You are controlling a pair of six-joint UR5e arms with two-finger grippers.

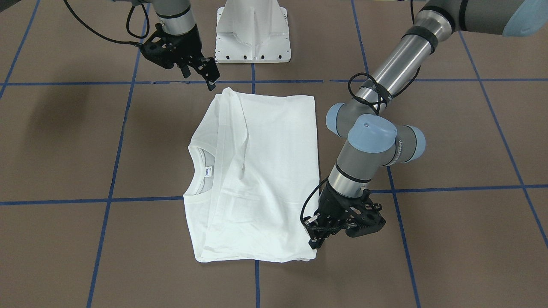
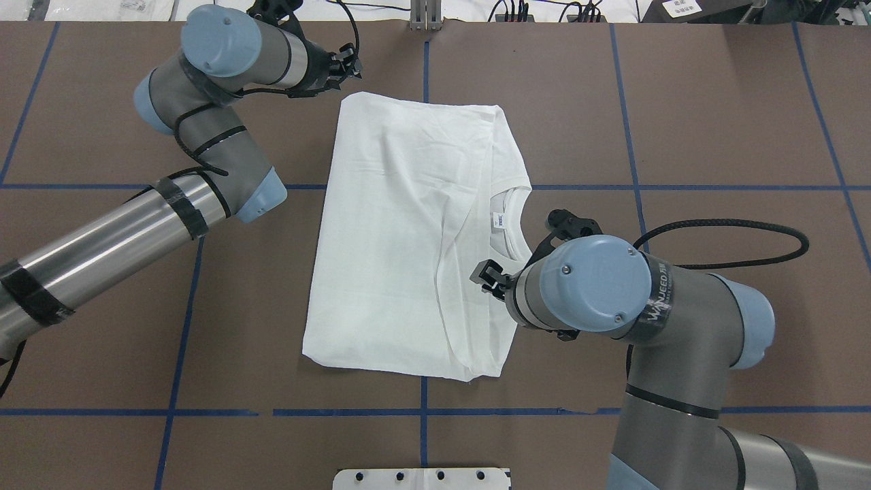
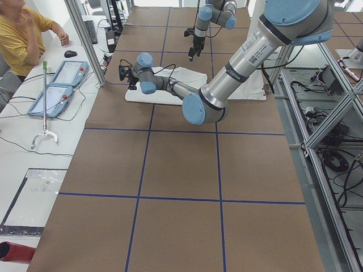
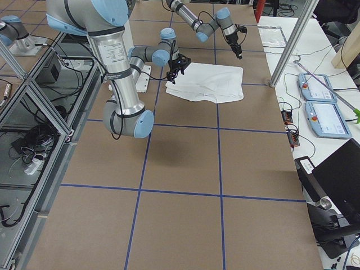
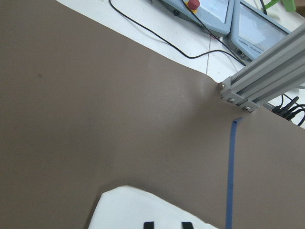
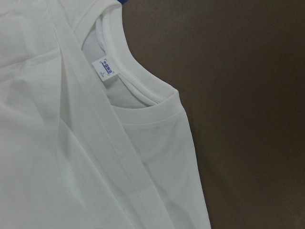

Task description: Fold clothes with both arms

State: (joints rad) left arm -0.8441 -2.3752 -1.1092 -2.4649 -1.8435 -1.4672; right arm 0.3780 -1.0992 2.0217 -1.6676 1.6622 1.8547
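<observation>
White T-shirt (image 2: 408,224) lies part-folded on desk (image 2: 680,102). Its corner sits just under left claw (image 5: 167,224), tips apart, empty. Collar (image 6: 138,95) below right claw (image 1: 201,73); that claw is wide open. Risk: a one-layer pinch could drag the fold askew.

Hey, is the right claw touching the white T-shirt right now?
Apart. In the front-facing view, a strip of bare brown table shows between the right claw and the nearest corner of the T-shirt.
</observation>
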